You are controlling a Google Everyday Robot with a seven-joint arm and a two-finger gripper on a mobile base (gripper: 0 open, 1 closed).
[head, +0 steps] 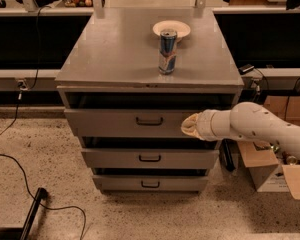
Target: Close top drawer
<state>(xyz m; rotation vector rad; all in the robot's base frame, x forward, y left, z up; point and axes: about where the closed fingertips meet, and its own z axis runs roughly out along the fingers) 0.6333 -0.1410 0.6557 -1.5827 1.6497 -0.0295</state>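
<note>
The top drawer (120, 122) is a wide grey metal drawer with a small dark centre handle (149, 121). It stands a little way out of the grey cabinet (115, 54), with a dark gap above its front. My gripper (190, 126) sits at the end of the white arm (255, 126) coming in from the right. It is against the right part of the top drawer's front, right of the handle.
A blue drink can (167, 51) and a white plate (171, 30) stand on the cabinet top. Two like grey drawers (149, 158) sit lower down, each slightly out. Cardboard boxes (270, 169) stand at the right. A black cable (20, 159) lies on the speckled floor at left.
</note>
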